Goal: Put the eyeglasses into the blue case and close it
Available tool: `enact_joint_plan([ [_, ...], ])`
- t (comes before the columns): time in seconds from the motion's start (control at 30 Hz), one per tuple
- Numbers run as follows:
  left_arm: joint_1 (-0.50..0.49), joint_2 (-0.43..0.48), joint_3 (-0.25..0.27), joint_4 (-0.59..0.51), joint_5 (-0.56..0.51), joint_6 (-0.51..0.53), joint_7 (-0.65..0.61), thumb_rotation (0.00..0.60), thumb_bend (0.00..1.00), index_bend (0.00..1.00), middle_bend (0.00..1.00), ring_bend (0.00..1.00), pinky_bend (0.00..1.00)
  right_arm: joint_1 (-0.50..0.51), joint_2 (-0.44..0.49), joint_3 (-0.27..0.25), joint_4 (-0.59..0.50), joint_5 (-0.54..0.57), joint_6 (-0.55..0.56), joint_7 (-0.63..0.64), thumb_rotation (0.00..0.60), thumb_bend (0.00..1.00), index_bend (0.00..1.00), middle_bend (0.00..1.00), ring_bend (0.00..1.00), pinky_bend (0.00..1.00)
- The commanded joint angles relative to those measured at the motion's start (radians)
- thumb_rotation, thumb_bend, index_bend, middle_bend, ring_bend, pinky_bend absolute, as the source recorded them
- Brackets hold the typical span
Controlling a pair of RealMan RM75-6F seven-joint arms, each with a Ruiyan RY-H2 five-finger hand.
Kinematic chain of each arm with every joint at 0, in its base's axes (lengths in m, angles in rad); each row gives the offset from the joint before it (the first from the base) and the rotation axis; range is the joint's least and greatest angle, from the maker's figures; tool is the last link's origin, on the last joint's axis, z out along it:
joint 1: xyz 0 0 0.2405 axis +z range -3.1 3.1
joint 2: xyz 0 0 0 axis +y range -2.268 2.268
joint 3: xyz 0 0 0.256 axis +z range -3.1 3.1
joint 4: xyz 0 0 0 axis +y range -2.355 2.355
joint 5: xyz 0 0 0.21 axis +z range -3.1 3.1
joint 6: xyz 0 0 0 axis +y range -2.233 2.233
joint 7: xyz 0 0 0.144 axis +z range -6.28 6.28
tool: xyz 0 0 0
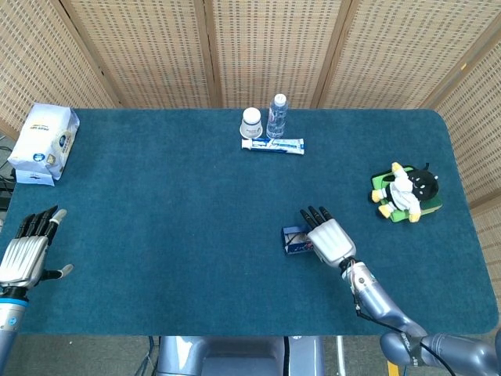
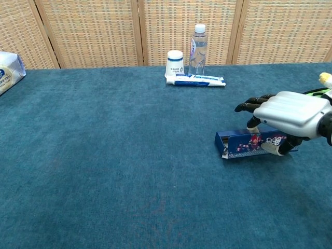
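The blue case [image 1: 295,239] lies on the teal table right of centre; in the chest view the blue case [image 2: 248,144] shows a patterned long side. My right hand [image 1: 330,239] grips it, fingers stretched over its top and the thumb against its front side, as the chest view of the right hand [image 2: 290,113] shows. I cannot make out the eyeglasses in either view; the hand covers most of the case's top. My left hand [image 1: 27,251] hovers open at the table's left front edge, holding nothing, far from the case.
A white cup [image 1: 251,121] and a water bottle [image 1: 276,116] stand at the back centre, a toothpaste tube lying in front. A plush toy [image 1: 405,193] on a green base sits at the right. A tissue pack [image 1: 45,141] lies at the far left.
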Motion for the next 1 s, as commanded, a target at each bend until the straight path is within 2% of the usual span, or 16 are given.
enact_joint_plan([
  [0.03, 0.0, 0.0, 0.0, 0.001, -0.001, -0.001, 0.0, 0.6, 0.02, 0.0, 0.0, 0.0, 0.0, 0.012, -0.013, 0.01, 0.006, 0.021, -0.008, -0.024, 0.6, 0.55, 0.67, 0.08, 0.0, 0.12],
  [0.4, -0.001, 0.001, 0.0, 0.001, -0.004, -0.002, -0.002, 0.6, 0.02, 0.0, 0.0, 0.0, 0.0, 0.053, -0.027, 0.051, 0.001, 0.083, -0.007, -0.081, 0.6, 0.55, 0.67, 0.08, 0.0, 0.12],
  [0.67, -0.002, 0.0, 0.001, 0.0, -0.006, -0.005, 0.002, 0.6, 0.02, 0.0, 0.0, 0.0, 0.0, 0.102, -0.051, 0.09, 0.032, 0.175, -0.024, -0.134, 0.6, 0.55, 0.67, 0.08, 0.0, 0.12],
  [0.93, -0.002, 0.003, 0.0, -0.002, -0.007, -0.005, -0.001, 0.6, 0.02, 0.0, 0.0, 0.0, 0.0, 0.131, -0.071, 0.094, 0.059, 0.244, -0.034, -0.177, 0.6, 0.53, 0.67, 0.08, 0.0, 0.12],
  [1.0, -0.002, 0.004, 0.0, -0.002, -0.007, -0.006, -0.002, 0.6, 0.02, 0.0, 0.0, 0.0, 0.0, 0.134, -0.074, 0.094, 0.063, 0.251, -0.033, -0.18, 0.6, 0.5, 0.63, 0.08, 0.0, 0.12],
])
